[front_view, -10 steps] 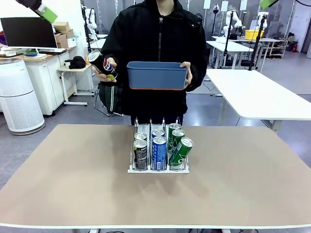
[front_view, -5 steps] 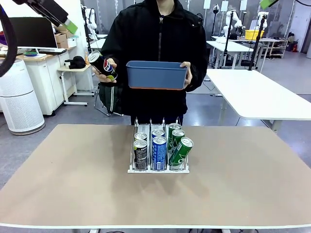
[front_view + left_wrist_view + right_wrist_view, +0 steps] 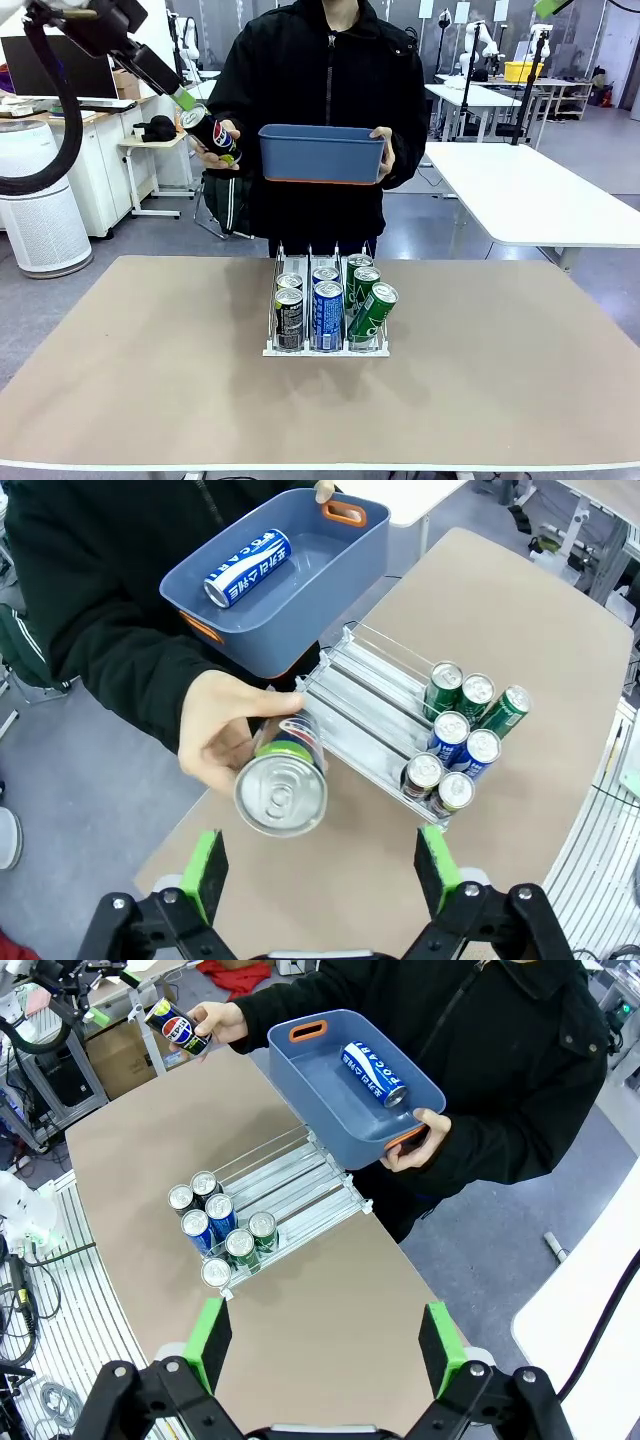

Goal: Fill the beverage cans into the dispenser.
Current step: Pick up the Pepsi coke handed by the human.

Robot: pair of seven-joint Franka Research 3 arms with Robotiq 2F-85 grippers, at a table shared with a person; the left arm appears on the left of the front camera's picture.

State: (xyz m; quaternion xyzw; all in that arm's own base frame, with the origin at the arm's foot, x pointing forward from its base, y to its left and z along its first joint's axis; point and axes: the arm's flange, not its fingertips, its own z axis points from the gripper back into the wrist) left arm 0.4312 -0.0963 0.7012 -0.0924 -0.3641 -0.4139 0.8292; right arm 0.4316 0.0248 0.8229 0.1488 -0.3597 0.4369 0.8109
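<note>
The person's hand (image 3: 203, 140) holds out a dark can (image 3: 211, 132) at the far left. In the left wrist view its silver top (image 3: 281, 798) faces my open left gripper (image 3: 320, 872) a short way ahead, untouched. My left gripper (image 3: 183, 98) hangs just up-left of that can. The white dispenser (image 3: 310, 256) stands mid-table with several cans (image 3: 328, 305) at its front: dark left, blue middle, green right, the front green one leaning. The dispenser (image 3: 365, 695) has bare back lanes. My right gripper (image 3: 325, 1345) is open, high up to the right of the dispenser (image 3: 290, 1175).
The person holds a blue bin (image 3: 322, 155) at chest height behind the dispenser. One blue can (image 3: 247, 568) lies inside the bin (image 3: 318, 1070). Brown tabletop (image 3: 150, 380) stretches to both sides of the dispenser. White tables and an air purifier (image 3: 35, 195) stand beyond.
My left arm has swung down and to the right, ending close to the dark can in the person's hand. The person, the bin and the cans in the dispenser stay put.
</note>
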